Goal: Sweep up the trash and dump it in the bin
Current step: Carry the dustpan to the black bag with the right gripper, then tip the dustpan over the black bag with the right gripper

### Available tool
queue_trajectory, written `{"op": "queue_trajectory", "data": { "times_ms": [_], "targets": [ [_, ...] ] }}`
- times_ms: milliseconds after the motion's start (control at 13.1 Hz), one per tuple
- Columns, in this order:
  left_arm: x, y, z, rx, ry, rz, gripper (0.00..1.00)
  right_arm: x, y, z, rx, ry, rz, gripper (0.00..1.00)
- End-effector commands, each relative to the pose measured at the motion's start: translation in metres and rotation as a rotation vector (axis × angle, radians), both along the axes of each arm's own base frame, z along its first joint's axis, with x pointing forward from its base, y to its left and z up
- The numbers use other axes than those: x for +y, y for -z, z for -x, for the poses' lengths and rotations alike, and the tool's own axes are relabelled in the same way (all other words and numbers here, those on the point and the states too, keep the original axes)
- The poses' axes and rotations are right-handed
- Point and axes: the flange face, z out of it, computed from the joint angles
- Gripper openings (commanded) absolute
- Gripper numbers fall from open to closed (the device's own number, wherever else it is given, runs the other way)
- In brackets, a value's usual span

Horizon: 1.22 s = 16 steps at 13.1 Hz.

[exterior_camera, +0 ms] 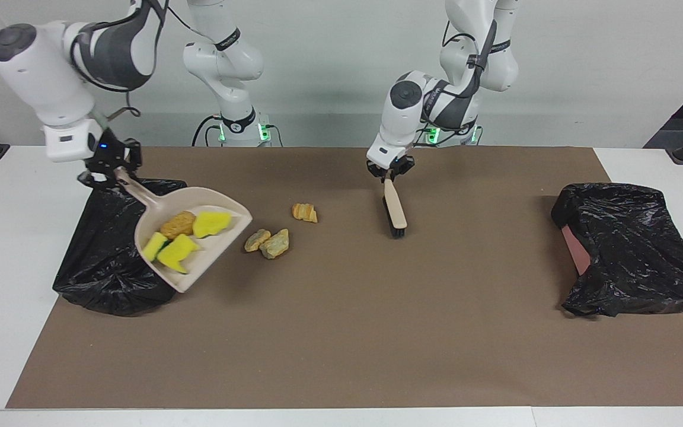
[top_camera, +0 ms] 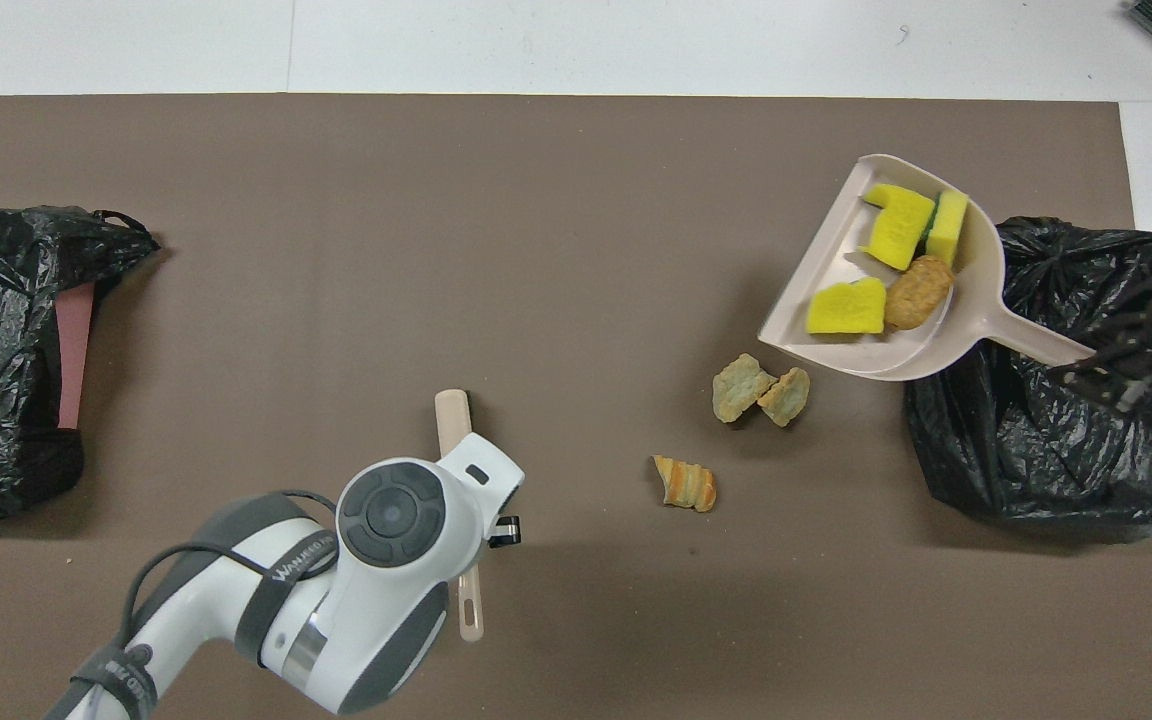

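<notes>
Left hand (exterior_camera: pixel 390 170) points straight down mid-tabletop, clenched on the brush (exterior_camera: pixel 395 209) handle, bristles apparently touching the brown mat (exterior_camera: pixel 341 332). Right hand (exterior_camera: pixel 110 172) points straight down over a black bag (exterior_camera: pixel 101 267) at the right arm's end, gripping the dustpan (exterior_camera: pixel 211 261) handle, pan raised. Four trash pieces (exterior_camera: pixel 190 234) sit in it; three lumps (exterior_camera: pixel 267 242) lie on the mat beside it.

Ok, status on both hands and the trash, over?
Right hand shut on dustpan handle, over the bin bag. Left hand shut on brush. Four trash bits in pan, three lumps still on mat. Nothing blocking.
</notes>
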Motion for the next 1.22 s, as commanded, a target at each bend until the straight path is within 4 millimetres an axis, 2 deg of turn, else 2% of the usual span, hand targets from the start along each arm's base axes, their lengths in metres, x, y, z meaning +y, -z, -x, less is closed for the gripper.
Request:
{"op": "queue_trajectory", "data": {
  "times_ms": [0, 76, 153, 229, 306, 382, 688, 841, 1146],
  "targets": [
    [0.012, 0.006, 0.017, 0.002, -0.041, -0.022, 0.00, -0.055, -0.013, 0.020, 0.016, -0.068, 0.111, 0.00],
    [0.013, 0.007, 0.015, 0.003, -0.037, -0.022, 0.00, -0.073, -0.017, 0.026, 0.022, -0.096, 0.165, 0.00],
    [0.014, 0.006, 0.008, -0.003, -0.027, -0.012, 0.32, -0.091, -0.020, 0.034, 0.033, -0.114, 0.206, 0.00],
    [0.011, 0.003, -0.002, -0.006, -0.020, -0.004, 0.82, -0.103, -0.022, 0.038, 0.046, -0.143, 0.232, 0.00],
    [0.013, 0.001, -0.015, -0.011, -0.040, 0.000, 1.00, -0.109, -0.025, 0.041, 0.063, -0.187, 0.278, 0.00],
    [0.013, -0.001, -0.027, -0.015, -0.055, 0.004, 1.00, -0.112, -0.026, 0.041, 0.105, -0.241, 0.337, 0.00],
    [0.031, -0.008, -0.092, -0.055, -0.108, 0.033, 1.00, -0.101, -0.029, 0.029, 0.193, -0.503, 0.482, 0.00],
    [0.053, -0.017, -0.142, -0.084, -0.076, 0.058, 1.00, -0.094, -0.032, 0.020, 0.233, -0.661, 0.542, 0.00],
    [0.094, -0.032, -0.211, -0.133, -0.071, 0.080, 1.00, -0.066, -0.035, 0.004, 0.277, -0.782, 0.628, 0.00]
  ]
}}
